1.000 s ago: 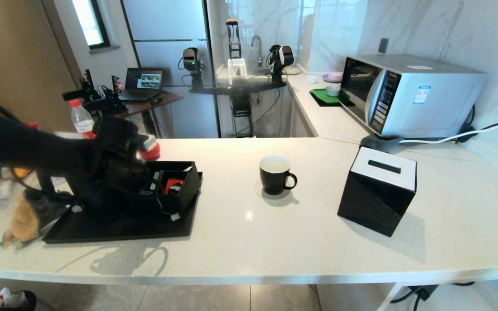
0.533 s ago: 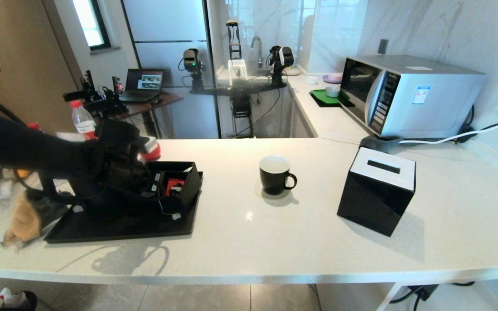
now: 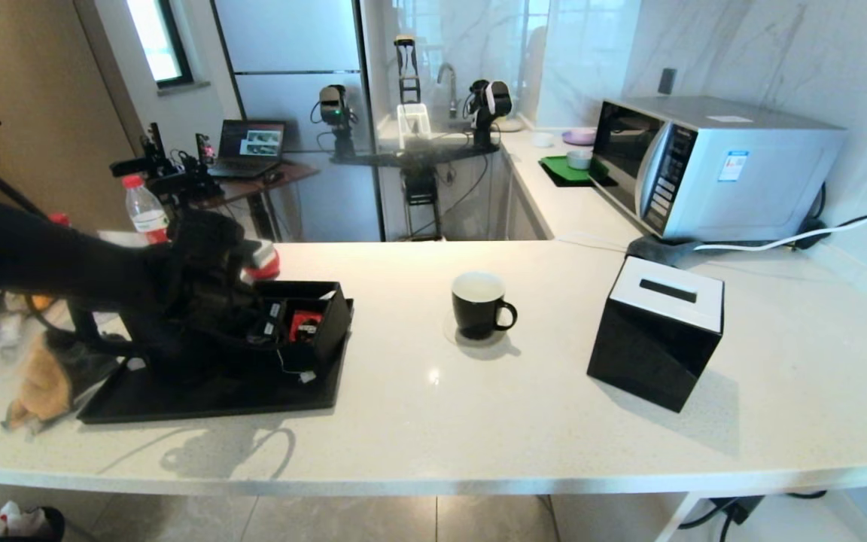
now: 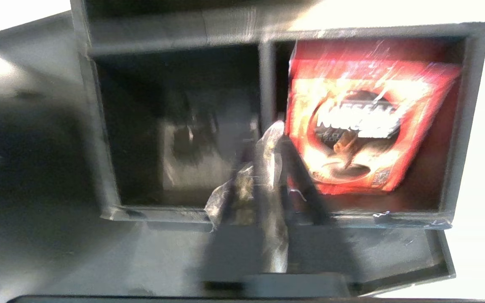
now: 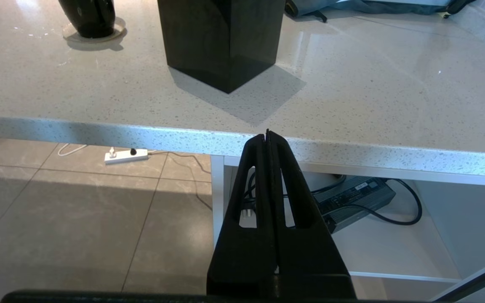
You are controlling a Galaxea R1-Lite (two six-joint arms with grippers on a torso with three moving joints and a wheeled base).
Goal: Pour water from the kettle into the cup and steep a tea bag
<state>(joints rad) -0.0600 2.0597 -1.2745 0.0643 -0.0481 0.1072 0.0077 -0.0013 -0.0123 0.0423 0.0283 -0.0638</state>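
The left gripper (image 4: 263, 164) reaches into a black divided organiser box (image 4: 263, 35) on a black tray (image 3: 200, 395), its narrow fingers (image 4: 299, 181) closed on a pale translucent tea bag (image 4: 267, 147) between them. Just beside the fingertips, in the neighbouring compartment, leans a red packet (image 4: 369, 118). Well apart from the fingers, the small glossy black cup (image 3: 480, 305) with a white inside stands on the white speckled counter (image 3: 479, 421), near a black cube tissue box (image 3: 659, 331). The right gripper (image 5: 267, 139) hangs higher than the counter top, fingers pressed together, empty.
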